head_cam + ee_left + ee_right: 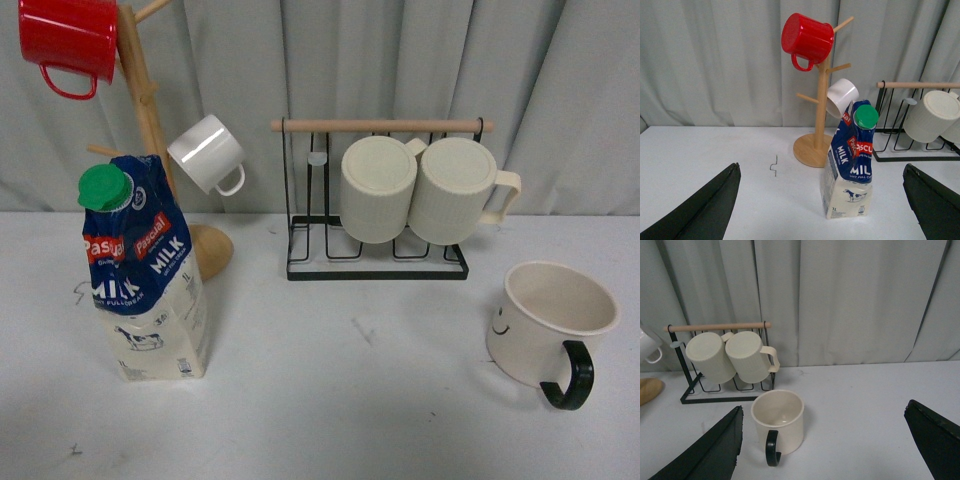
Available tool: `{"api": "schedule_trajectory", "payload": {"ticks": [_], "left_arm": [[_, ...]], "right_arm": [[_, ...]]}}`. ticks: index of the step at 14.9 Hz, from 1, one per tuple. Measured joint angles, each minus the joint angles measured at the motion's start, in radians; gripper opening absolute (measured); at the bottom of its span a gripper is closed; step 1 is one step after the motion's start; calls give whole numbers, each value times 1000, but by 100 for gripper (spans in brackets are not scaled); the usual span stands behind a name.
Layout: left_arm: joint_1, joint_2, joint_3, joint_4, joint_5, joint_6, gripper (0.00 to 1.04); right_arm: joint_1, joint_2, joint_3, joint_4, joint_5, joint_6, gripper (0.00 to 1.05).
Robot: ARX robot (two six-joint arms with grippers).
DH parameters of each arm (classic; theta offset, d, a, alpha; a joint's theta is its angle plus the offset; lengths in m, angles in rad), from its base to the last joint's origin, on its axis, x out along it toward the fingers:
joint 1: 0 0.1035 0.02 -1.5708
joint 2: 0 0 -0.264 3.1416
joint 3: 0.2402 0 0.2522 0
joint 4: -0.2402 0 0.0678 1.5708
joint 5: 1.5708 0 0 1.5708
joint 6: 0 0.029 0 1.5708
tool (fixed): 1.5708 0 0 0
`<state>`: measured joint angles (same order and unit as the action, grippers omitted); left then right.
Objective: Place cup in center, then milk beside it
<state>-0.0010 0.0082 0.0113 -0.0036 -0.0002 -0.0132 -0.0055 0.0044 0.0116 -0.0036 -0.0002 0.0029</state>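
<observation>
The cup (pixel 545 325) is a wide cream mug with a black handle and a small smiley face. It stands upright on the right side of the white table (pixel 350 410), handle toward the front. The milk (pixel 150 280), a blue-and-cream carton with a green cap, stands on the left side. Neither arm shows in the front view. In the left wrist view my left gripper (pixel 822 170) is open, and the milk (pixel 850 175) stands ahead between its spread fingers (pixel 710 210), untouched. My right gripper (pixel 824 410) is open too, with the cup (pixel 782 422) ahead near one finger (pixel 715 450).
A wooden mug tree (pixel 150 120) behind the milk holds a red mug (pixel 68 40) and a small white mug (pixel 208 152). A black wire rack (pixel 375 265) at the back centre carries two ribbed cream mugs (pixel 378 188). A grey curtain closes the back.
</observation>
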Motion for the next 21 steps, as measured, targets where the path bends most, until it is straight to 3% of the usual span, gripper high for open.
{"api": "schedule_trajectory", "payload": {"ticks": [10,11,12,13,15,21], "left_arm": [[0,0,0,0,0,0,98],[0,0,0,0,0,0,98],[0,0,0,2,2,0,98],[0,0,0,0,0,0,98],[1,0,0,0,0,0,98],[1,0,0,0,0,0,98]], "right_arm": [[0,0,0,0,0,0,98],[38,51,48,-150,79,22,98],[43,314,145,-161,131,58,98],[18,468,201,-32,132,56,98],[-2,794,339,75,71,49,98],[5,1478,834,-190,15,138,98]]}}
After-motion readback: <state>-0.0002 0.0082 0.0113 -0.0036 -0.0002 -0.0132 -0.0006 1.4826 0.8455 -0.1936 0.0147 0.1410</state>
